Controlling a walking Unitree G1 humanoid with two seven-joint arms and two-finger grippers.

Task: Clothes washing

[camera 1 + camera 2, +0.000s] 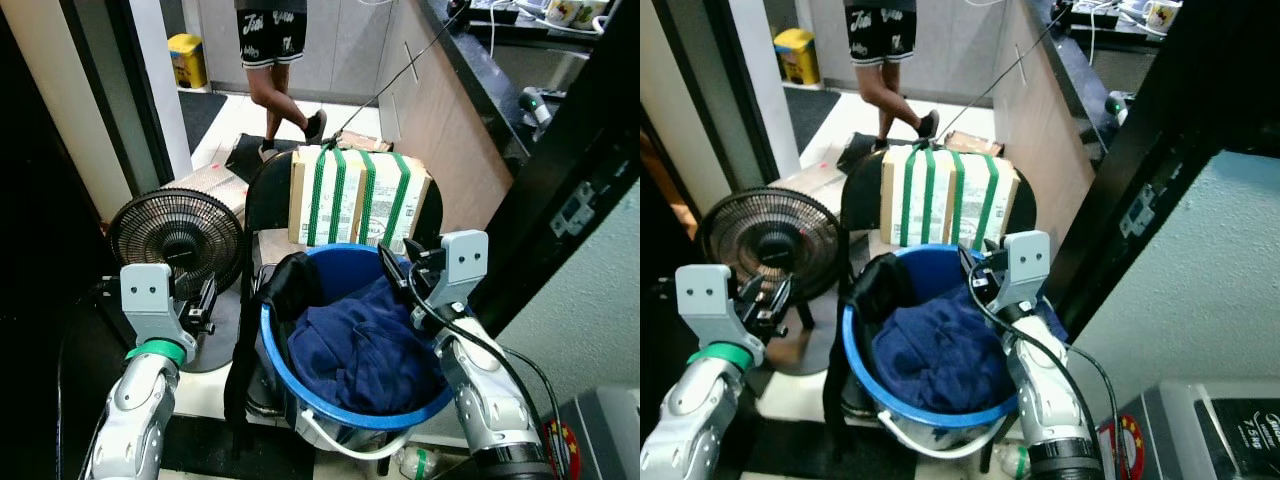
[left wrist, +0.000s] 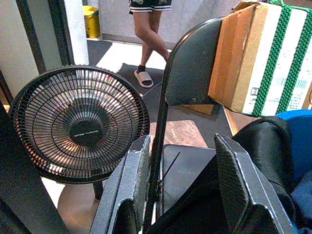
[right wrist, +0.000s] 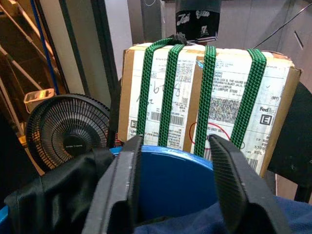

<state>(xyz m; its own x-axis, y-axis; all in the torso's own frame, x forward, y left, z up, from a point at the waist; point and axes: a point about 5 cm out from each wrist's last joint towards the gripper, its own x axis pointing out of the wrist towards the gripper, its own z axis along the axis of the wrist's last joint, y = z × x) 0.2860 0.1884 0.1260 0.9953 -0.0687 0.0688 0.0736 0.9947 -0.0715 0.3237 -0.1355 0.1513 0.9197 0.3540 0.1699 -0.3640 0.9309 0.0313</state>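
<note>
A: Two pincers up, both with fingers apart. The left pincer [image 2: 183, 185] hovers beside the blue bucket [image 1: 300, 395], level with the black fan [image 1: 176, 238], holding nothing. The right pincer [image 3: 178, 183] hangs over the bucket's far right rim, also holding nothing.

B: Contents of the bucket?

A: One dark blue garment [image 1: 365, 350] fills most of it, bunched. A black garment [image 1: 290, 285] is draped over the left rim and hangs down outside. The bucket has a white handle [image 1: 345, 443] lying low at the front.

B: What sits behind it?

A: A black chair [image 2: 190, 63] carrying a cardboard box [image 1: 355, 198] wrapped in four green straps [image 3: 168, 92]. The box stands upright, just behind the bucket's far rim. The fan stands on the floor to the left of the chair.

B: Anyone else present?

A: One person [image 1: 275, 60] in black shorts stands well behind the chair, on a dark mat [image 1: 255, 155]. A yellow bin [image 1: 186, 58] is further back left. A dark counter [image 1: 480, 70] runs along the right side.
</note>
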